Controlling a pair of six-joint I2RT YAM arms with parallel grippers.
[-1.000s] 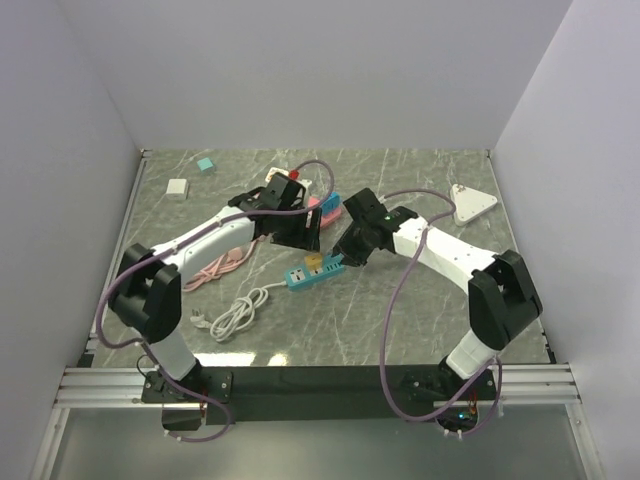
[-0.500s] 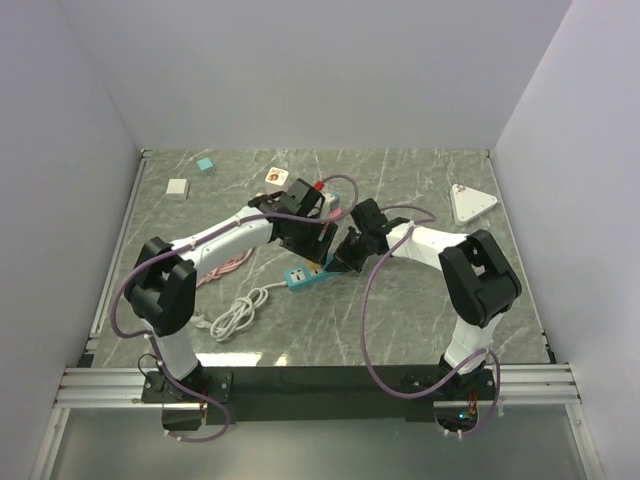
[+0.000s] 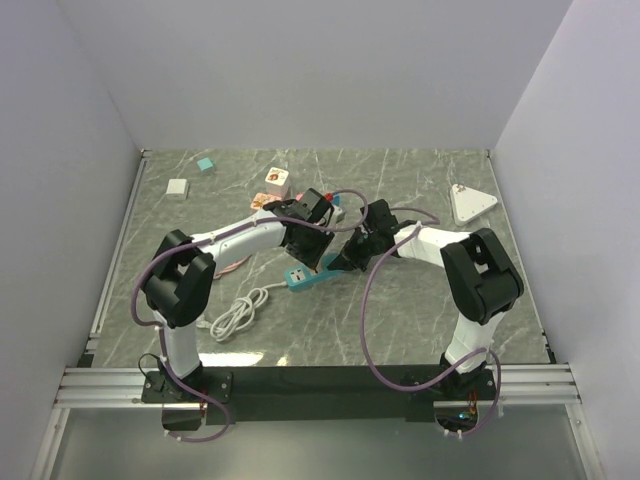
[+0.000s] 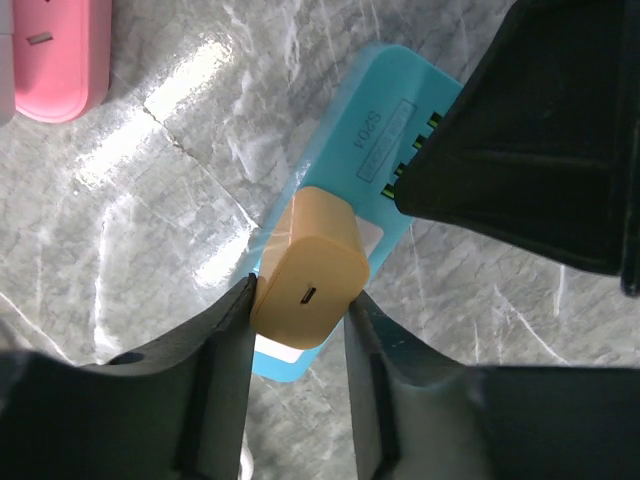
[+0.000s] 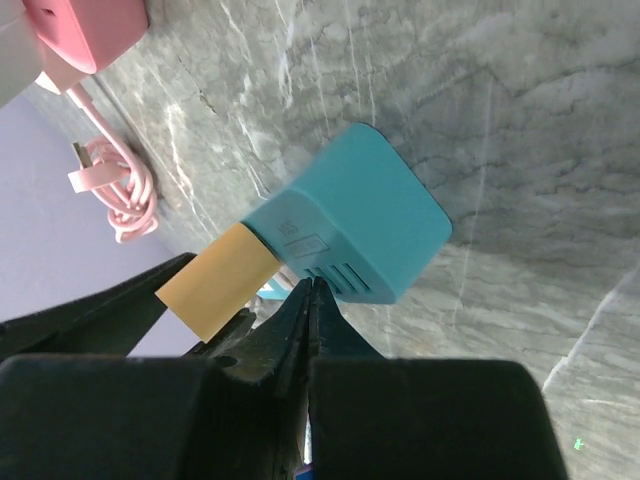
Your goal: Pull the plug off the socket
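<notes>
The teal power strip (image 3: 305, 277) lies flat on the marble desk (image 3: 420, 310) near its middle. Its long axis runs from about 8 o'clock to 2 o'clock in the overhead view. The orange plug (image 4: 308, 282) sits in the strip's face and stands straight up off it, its end turned toward the left wrist camera.

The left arm (image 3: 240, 232) is the one placed for the pull. Its jaws straddle the plug, one pad against each of the two opposite sides, so they look clamped on it rather than released. In the left wrist view the strip runs out from under the plug toward 1 o'clock.

At that 1 o'clock end, the right arm (image 3: 425, 240) has its jaws clenched on nothing, tips pressed together. They rest at the strip's edge just beside the plug, apparently pinning the strip down.

The pull probably has to go straight up off the strip's face, square to its long axis. A pink power strip (image 4: 55, 50) lies well apart at 11 o'clock.
</notes>
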